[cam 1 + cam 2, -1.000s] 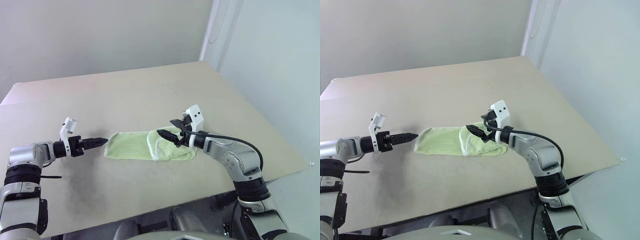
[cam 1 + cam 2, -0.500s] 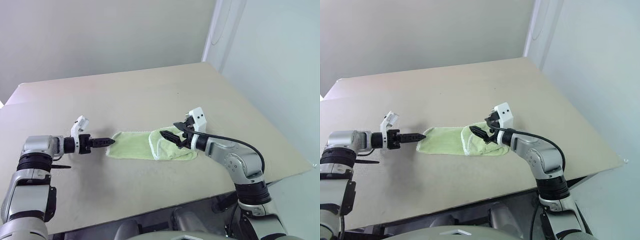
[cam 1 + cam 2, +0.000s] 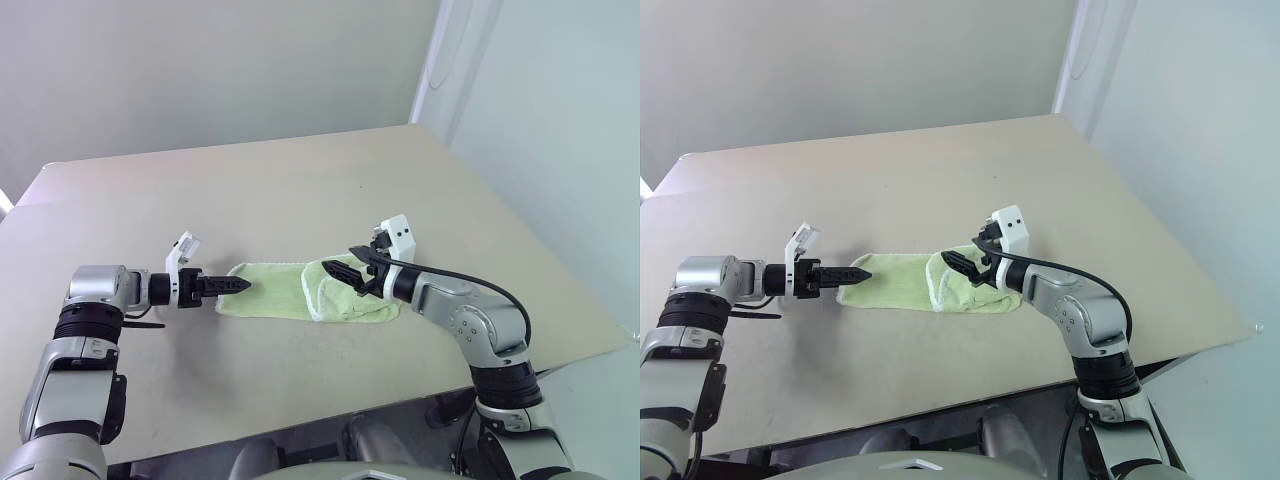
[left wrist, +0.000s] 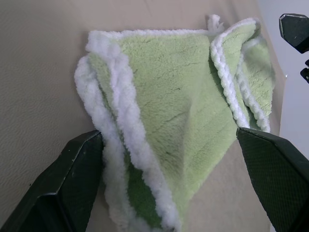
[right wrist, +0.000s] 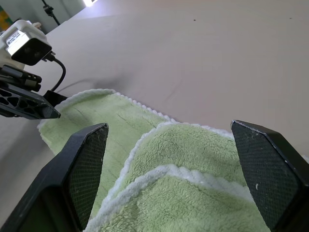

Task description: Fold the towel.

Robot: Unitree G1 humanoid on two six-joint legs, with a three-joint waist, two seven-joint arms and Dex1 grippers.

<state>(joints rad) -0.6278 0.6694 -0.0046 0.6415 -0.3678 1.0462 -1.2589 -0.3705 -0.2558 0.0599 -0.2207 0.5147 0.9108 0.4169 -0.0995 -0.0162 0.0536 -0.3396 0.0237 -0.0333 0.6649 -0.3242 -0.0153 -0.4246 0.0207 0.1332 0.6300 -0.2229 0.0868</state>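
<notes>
The light green towel (image 3: 280,289) with white edging lies partly folded on the table, its right end doubled over into layers. My left gripper (image 3: 238,285) is open at the towel's left end, and the left wrist view shows that end (image 4: 159,111) between the two spread fingers (image 4: 72,183). My right gripper (image 3: 337,271) is open and hovers over the folded right end (image 5: 193,150), its fingers (image 5: 268,169) wide on either side. Across the towel, the right wrist view takes in the left gripper (image 5: 29,104).
The beige table (image 3: 300,190) stretches far behind the towel. Its front edge (image 3: 300,415) runs close below the arms and its right edge (image 3: 540,255) slants off beside the right arm. A pale wall stands beyond.
My left gripper has moved right, from off the towel to its left end. The right gripper has held its place over the folded end. The camera view has shifted slightly.
</notes>
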